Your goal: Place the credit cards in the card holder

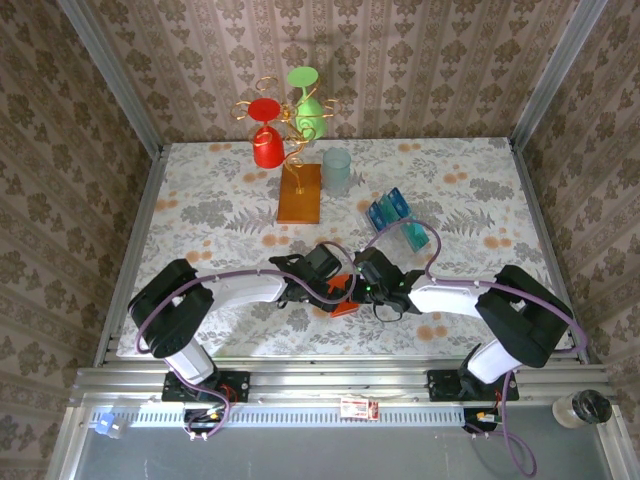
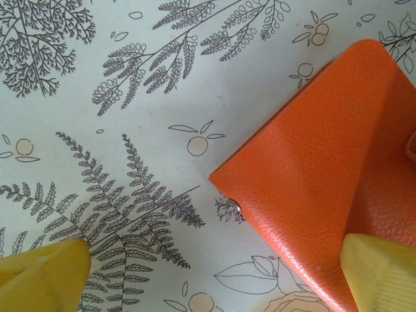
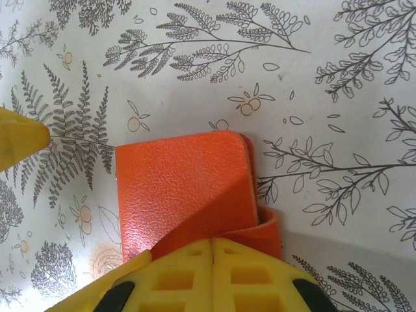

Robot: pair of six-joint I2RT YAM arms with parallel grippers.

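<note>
Card holder on the surface near its front edge, left hand just left of it, right hand at its right side, credit cards behind and to the right, wire stand at back centre, cup just right of the stand's base

- Card holder: orange-red, with a fine pebbled grain.
- Bench: pale cloth printed with grey ferns, leaves and small orange fruits.
- Left fingers and right fingers: yellow.
- Credit cards: blue and teal.
- Walls: brown-beige damask pattern.
- Red glass and green glass on a gold wire stand with an orange-brown base.
- Cables: purple.
</note>
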